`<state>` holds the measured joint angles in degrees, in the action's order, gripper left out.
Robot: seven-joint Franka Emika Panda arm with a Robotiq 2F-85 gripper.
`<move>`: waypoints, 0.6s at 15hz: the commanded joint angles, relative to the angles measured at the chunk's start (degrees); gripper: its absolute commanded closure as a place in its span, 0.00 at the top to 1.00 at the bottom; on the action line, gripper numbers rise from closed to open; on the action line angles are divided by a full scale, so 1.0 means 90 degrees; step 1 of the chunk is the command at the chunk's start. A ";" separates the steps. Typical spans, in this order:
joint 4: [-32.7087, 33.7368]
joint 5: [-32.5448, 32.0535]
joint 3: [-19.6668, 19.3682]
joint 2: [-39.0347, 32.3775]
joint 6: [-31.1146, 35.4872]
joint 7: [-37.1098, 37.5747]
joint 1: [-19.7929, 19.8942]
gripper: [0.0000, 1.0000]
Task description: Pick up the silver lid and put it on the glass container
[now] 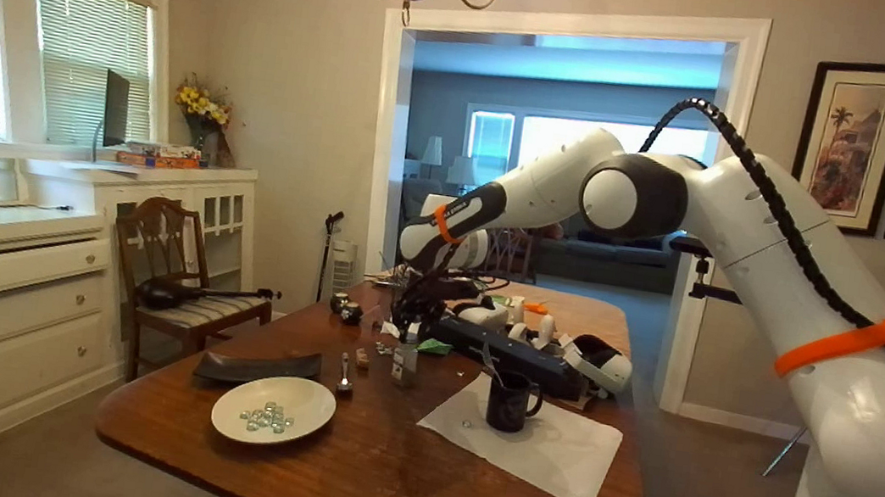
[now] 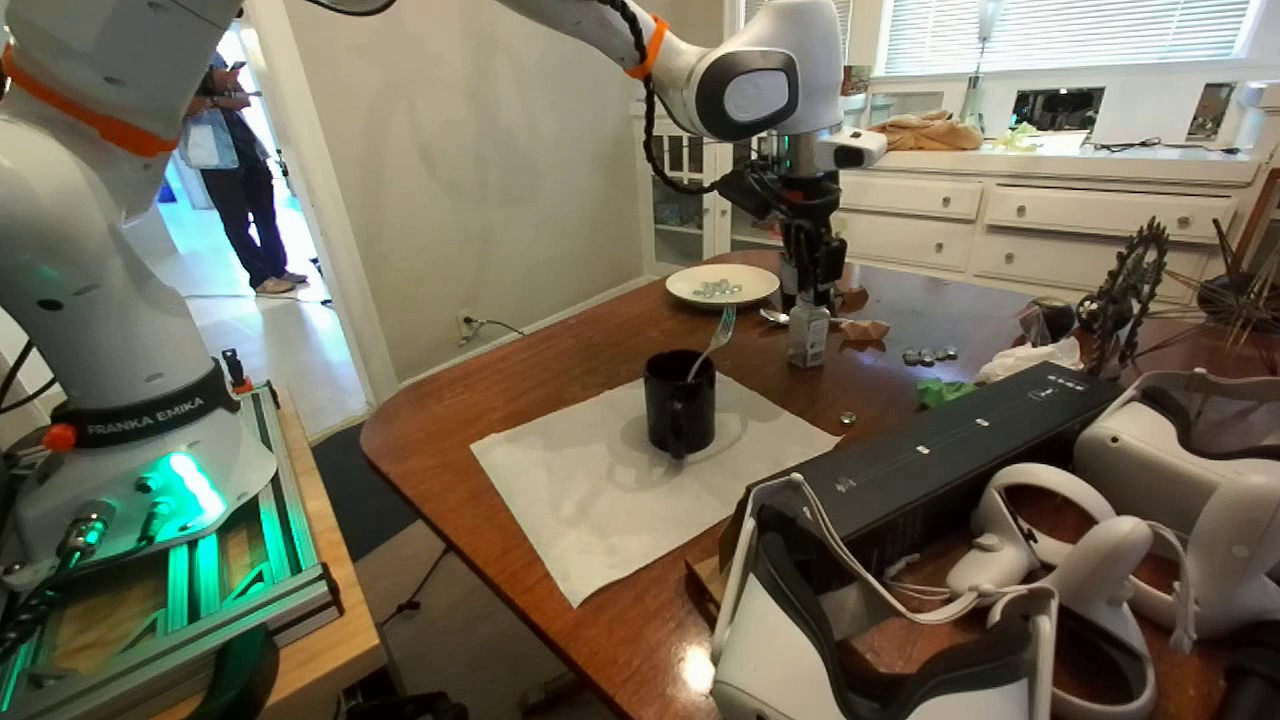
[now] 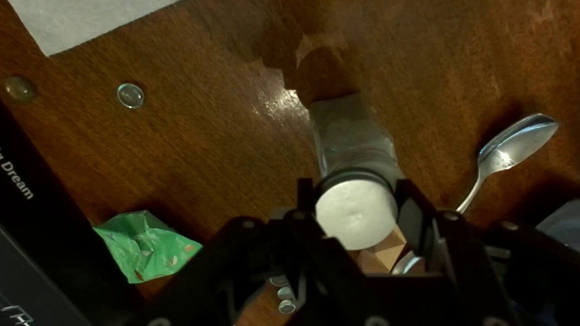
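The silver lid lies between my gripper's fingertips in the wrist view. Both fingers are close against its sides, and the gripper looks shut on it. The clear glass container stands directly under the lid; the lid's dark rim meets or almost meets its mouth. I cannot tell whether it is fully seated. In both exterior views the glass container stands upright on the table with the gripper just above or at its top. The lid is hidden or too small there.
A spoon and a faceted tan object lie near the container. A dark mug with a fork stands on white paper. Also around are a plate of glass beads, a green wrapper, a black box and white headsets.
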<state>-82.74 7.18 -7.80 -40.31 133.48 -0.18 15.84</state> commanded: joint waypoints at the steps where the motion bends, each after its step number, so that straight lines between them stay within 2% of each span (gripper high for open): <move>1: 0.0179 -0.0072 0.0006 -0.0172 -0.0104 0.0043 0.0010 0.23; 9: -0.0262 -0.0080 0.0063 0.0180 -0.0004 -0.0147 -0.0035 0.23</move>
<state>-82.65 7.18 -7.73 -40.31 133.41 -0.76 15.73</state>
